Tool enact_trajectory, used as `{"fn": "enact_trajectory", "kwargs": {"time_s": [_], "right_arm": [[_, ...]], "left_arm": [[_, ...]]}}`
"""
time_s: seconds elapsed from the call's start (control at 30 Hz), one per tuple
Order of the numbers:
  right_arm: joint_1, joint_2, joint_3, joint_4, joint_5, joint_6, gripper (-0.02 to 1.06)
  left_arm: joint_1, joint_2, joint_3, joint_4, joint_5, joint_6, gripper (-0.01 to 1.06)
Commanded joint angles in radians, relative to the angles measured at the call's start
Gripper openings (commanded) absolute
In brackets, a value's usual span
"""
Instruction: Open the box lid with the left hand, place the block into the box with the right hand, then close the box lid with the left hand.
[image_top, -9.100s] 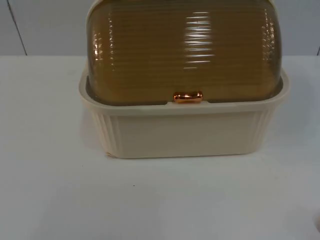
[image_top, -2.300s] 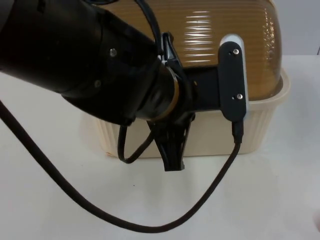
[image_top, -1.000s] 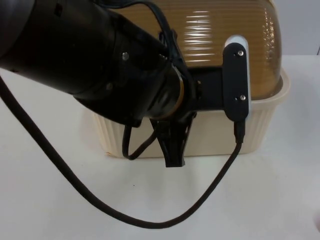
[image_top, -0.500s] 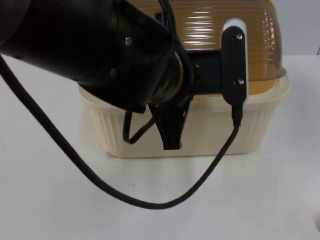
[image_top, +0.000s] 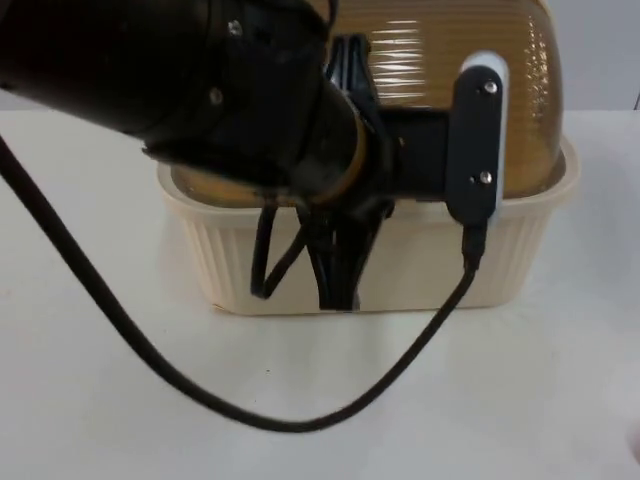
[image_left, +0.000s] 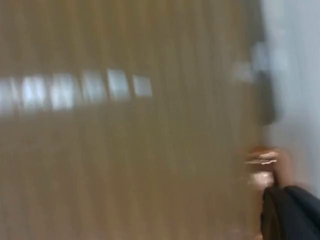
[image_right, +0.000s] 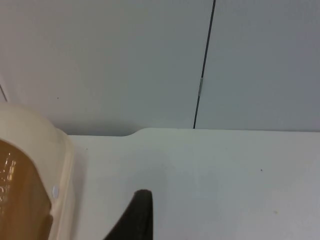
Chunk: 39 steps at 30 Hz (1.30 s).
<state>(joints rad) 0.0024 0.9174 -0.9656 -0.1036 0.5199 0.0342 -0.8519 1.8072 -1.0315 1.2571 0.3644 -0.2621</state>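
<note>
Since half a second ago we see the left arm has hardly moved over the box front, so the left gripper (image_top: 338, 285) still hangs against the cream box (image_top: 250, 265) wall, just below the amber ribbed lid (image_top: 440, 50), which sits shut. Whether its fingers are parted we cannot tell. In the left wrist view the copper handle (image_left: 262, 162) lies just beyond the fingertip. The right gripper (image_right: 135, 220) waits beside the box's end, over the white table (image_right: 225, 175); its grip we cannot tell.

Black left arm (image_top: 230, 95), brass-coloured joint ring, silver screws, black fingertips.
</note>
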Motion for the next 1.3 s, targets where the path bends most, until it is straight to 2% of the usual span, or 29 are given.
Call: {"fn": "enact_trajectory", "kwargs": {"time_s": [0.0,0.13,0.27,0.3,0.37,0.4,0.77,0.97,1.27], "right_arm": [[-0.001,-0.002,-0.005,0.0,-0.002,-0.005,0.93],[-0.001,-0.002,-0.005,0.0,-0.002,-0.005,0.93],[-0.001,-0.002,-0.005,0.0,-0.002,-0.005,0.93],[-0.001,-0.002,-0.005,0.0,-0.002,-0.005,0.93],[-0.001,-0.002,-0.005,0.0,-0.002,-0.005,0.93],[-0.001,-0.002,-0.005,0.0,-0.002,-0.005,0.93],[-0.001,-0.002,-0.005,0.0,0.0,-0.005,0.93],[-0.001,-0.002,-0.005,0.0,0.009,-0.005,0.93],[-0.001,-0.002,-0.005,0.0,0.009,-0.005,0.93]], "left_arm": [[0.033,-0.006,-0.02,-0.033,0.033,0.004,0.0],[0.039,-0.023,-0.033,-0.136,0.03,0.079,0.0],[0.035,-0.056,-0.033,-0.471,0.021,0.375,0.0],[0.035,-0.056,-0.033,-0.471,0.021,0.375,0.0],[0.035,-0.063,-0.033,-0.628,0.026,0.533,0.0],[0.035,-0.063,-0.033,-0.672,0.011,0.571,0.0],[0.035,-0.02,-0.033,-0.677,-0.031,0.563,0.0],[0.035,0.003,-0.066,-0.608,-0.016,0.484,0.0],[0.039,0.018,-0.091,-0.592,0.007,0.482,0.0]]}}
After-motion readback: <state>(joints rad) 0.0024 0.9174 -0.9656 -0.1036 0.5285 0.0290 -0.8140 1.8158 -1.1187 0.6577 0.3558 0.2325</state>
